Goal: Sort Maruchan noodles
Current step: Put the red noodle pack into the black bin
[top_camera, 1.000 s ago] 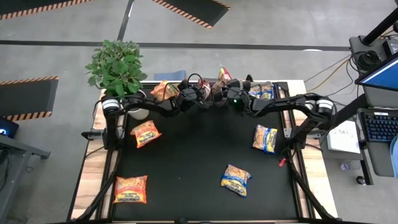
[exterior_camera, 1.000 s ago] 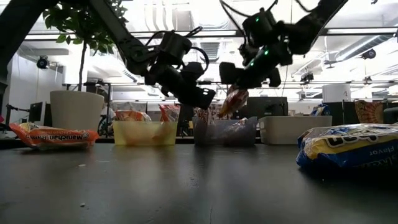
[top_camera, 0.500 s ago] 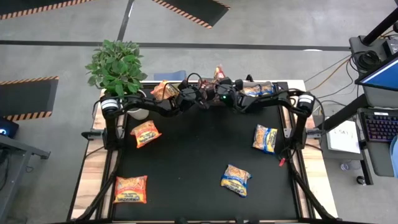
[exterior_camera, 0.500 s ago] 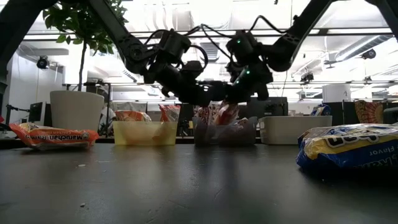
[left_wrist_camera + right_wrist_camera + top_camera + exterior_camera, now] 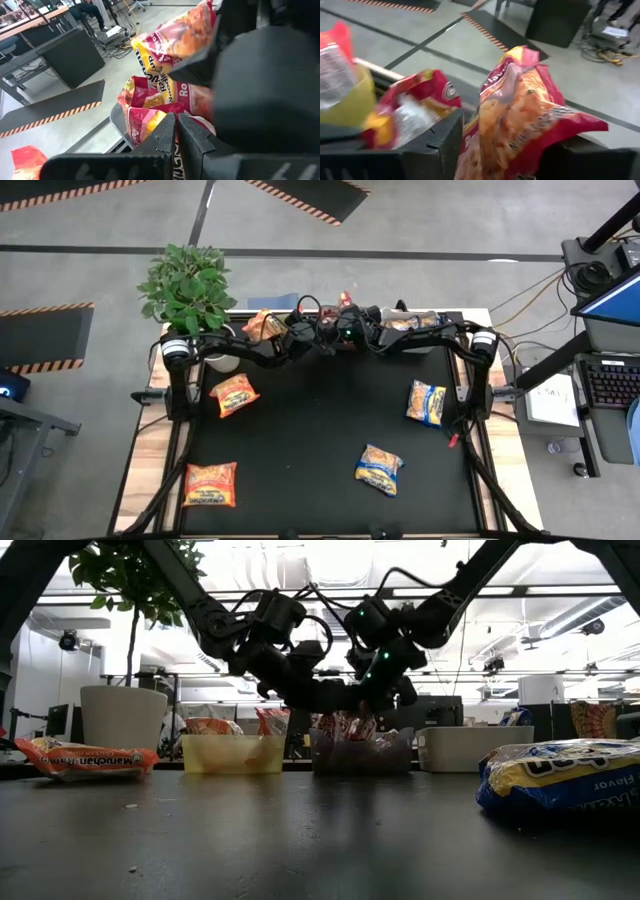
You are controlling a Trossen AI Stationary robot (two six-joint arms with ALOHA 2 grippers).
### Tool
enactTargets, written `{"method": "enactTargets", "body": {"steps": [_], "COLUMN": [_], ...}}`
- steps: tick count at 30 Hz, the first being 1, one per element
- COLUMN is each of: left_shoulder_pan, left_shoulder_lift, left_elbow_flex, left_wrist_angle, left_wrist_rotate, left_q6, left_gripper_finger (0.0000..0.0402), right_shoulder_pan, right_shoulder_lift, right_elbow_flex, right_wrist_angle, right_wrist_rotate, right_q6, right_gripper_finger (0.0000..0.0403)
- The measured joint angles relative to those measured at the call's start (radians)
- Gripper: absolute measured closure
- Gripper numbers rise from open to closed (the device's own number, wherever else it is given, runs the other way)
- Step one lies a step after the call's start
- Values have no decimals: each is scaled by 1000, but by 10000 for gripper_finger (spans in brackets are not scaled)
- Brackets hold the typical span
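Observation:
My right gripper (image 5: 347, 323) is shut on a red-pink Maruchan packet (image 5: 520, 110) over the dark middle bin (image 5: 362, 753) at the table's far edge; the packet also shows in the left wrist view (image 5: 182, 35). Other red-pink packets (image 5: 150, 107) lie in that bin. My left gripper (image 5: 322, 338) is shut and empty right beside it, over the same bin (image 5: 174, 131). Two orange packets (image 5: 234, 394) (image 5: 210, 483) and two blue-and-yellow packets (image 5: 427, 402) (image 5: 380, 468) lie flat on the black mat. My right gripper pinches the red-pink packet between its two fingers (image 5: 437, 145), across the packet's lower part (image 5: 477, 142). The fingers come from the table's right. The packet's crumpled free end sticks out past the fingers, above the bin's packets; whether it touches them I cannot tell.
A yellow-green bin (image 5: 232, 753) with orange packets stands left of the dark bin, a pale bin (image 5: 462, 748) with blue-and-yellow packets right of it. A potted plant (image 5: 186, 285) stands at the far left corner. The two arms meet closely over the middle bin.
My right gripper has gone toward the table's left edge and down with the red-pink packet, from right of the dark bin and above it to just over it, close beside my left gripper. The packet has come down to the bin's rim.

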Motion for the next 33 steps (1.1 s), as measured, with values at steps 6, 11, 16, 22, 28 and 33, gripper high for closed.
{"method": "enactTargets", "body": {"steps": [6,11,16,22,28,33], "left_shoulder_pan": [-1,-1,-1,-1,-1,-1], "left_shoulder_lift": [-36,-45,-46,-46,-46,-46], "left_elbow_flex": [-34,-37,-37,-37,-37,-37], "left_wrist_angle": [5,4,-3,4,5,5], "left_wrist_rotate": [3,2,1,1,0,0], "left_q6": [-13,-13,-26,-35,-37,-37], "left_gripper_finger": [401,401,401,401,401,401], "right_shoulder_pan": [15,26,13,-57,-133,-149], "right_shoulder_lift": [-63,-128,-202,-226,-170,-106], "right_elbow_flex": [-1,-2,-1,-1,-2,-3], "right_wrist_angle": [-76,-120,-154,-164,-138,-134], "right_wrist_rotate": [-46,-50,-71,-147,-256,-286], "right_q6": [22,22,18,19,73,116], "right_gripper_finger": [198,207,249,367,391,394]}}
